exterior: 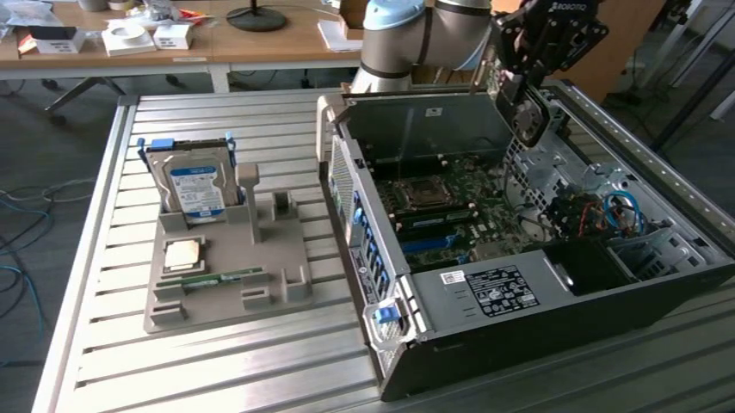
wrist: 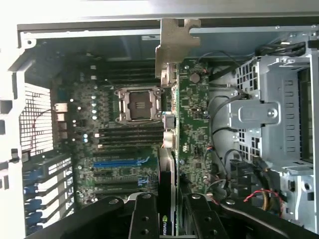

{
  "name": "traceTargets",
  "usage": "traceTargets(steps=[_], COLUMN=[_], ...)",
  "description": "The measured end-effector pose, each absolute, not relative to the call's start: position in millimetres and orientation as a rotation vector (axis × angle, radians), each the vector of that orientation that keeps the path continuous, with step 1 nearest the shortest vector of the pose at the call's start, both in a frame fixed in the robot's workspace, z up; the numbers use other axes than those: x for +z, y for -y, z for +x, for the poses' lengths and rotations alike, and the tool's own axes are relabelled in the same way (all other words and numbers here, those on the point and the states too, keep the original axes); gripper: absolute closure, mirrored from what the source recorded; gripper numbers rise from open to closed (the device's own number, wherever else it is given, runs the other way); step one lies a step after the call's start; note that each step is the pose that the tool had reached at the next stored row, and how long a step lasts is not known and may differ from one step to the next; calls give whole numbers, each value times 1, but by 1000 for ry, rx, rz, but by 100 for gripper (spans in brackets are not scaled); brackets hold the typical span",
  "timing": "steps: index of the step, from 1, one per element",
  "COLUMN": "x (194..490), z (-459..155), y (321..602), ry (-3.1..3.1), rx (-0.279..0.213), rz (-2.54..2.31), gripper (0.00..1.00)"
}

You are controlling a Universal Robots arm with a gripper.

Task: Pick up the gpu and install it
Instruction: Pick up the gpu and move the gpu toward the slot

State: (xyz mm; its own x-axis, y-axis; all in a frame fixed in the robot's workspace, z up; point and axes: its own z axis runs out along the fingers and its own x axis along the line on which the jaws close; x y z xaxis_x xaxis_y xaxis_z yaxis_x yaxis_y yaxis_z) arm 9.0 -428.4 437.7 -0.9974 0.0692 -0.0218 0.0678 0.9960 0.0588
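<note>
— Black gripper fingers up close: what sits between them?
— They're clamped on the gpu, held edge-on, with its silver bracket at the far end.
— Where is it?
— Hanging above the open computer case, over the motherboard.

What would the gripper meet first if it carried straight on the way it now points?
The gripper, shut on the gpu, points into the open case; the card would probably reach the motherboard beside the CPU socket first. Depth is unclear.
</note>
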Motion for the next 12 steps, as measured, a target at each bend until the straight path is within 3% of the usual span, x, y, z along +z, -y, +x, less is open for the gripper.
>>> traceTargets(steps=[12], x=[438], z=[26], y=[428], ry=[-3115], rx=[91], rz=[101], gripper=[74])
